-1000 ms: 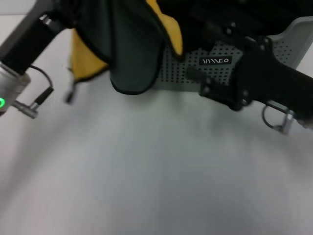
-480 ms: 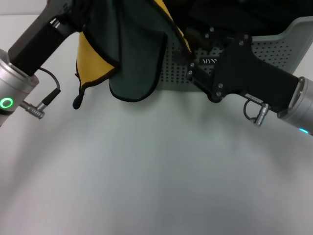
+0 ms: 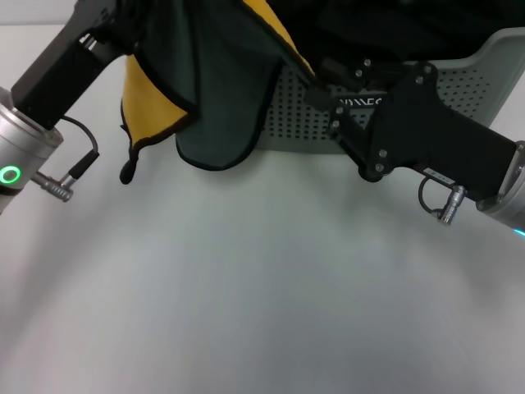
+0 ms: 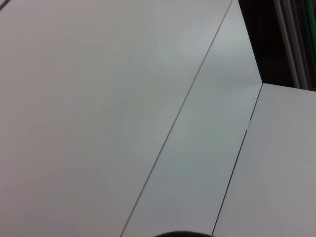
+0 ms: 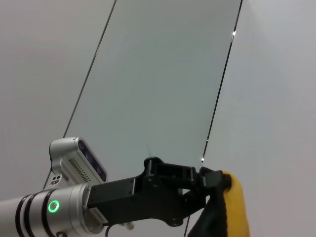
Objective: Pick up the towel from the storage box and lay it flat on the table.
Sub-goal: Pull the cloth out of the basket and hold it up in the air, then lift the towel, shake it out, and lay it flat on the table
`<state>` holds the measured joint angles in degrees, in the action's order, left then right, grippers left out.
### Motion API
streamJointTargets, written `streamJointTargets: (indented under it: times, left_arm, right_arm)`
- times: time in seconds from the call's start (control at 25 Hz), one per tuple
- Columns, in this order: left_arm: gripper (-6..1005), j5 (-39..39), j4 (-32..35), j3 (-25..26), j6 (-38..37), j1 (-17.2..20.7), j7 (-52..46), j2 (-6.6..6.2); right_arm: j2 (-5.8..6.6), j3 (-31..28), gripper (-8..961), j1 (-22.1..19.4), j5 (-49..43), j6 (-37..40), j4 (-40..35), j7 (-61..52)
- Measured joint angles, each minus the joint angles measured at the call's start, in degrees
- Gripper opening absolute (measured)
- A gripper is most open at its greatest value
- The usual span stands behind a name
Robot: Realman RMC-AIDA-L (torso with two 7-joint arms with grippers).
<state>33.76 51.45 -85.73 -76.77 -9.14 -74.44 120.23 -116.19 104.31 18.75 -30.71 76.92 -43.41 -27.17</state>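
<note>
The towel (image 3: pixel 221 98) hangs in folds above the table (image 3: pixel 246 287), dark green face forward, yellow face showing at its left and top. It hangs in front of the storage box (image 3: pixel 492 57), which stands at the back right. My left arm reaches up at the top left. The right wrist view shows my left gripper (image 5: pixel 212 178) shut on a yellow corner of the towel (image 5: pixel 234 207). My right gripper (image 3: pixel 316 80) comes in from the right, in front of the box wall, closing on the towel's black-trimmed edge.
The box's black label (image 3: pixel 361 102) is partly hidden behind my right gripper. Cables and plugs hang from both wrists (image 3: pixel 61 185) (image 3: pixel 447 205). The left wrist view shows mostly white panels (image 4: pixel 123 98) with thin seams.
My right arm has swung in toward the towel and then shifted slightly right and down. The towel's hanging folds have swayed a little. My left arm has shifted slightly.
</note>
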Motion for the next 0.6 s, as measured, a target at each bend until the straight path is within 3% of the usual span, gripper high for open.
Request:
streamJointTargets:
  times: [0.16,0.4,0.6]
  left_arm:
    - [74,0.0,-0.5,0.0,-0.1,0.0,0.1,0.0]
    - [78,0.0,-0.7,-0.2,-0.5,0.1,0.2,0.0]
    - [81,0.0,-2.4,-0.1,-3.2,-0.2,0.2,-0.07]
  right_arm:
    - [0.0,-0.2,239,-0.1,0.1,0.0,0.0,0.0]
    - [0.0,-0.3,45,-0.1,0.4,-0.4,0.3,-0.6]
    - [0.27,-0.3,7,-0.1,0.3,-0.5,0.2,-0.8]
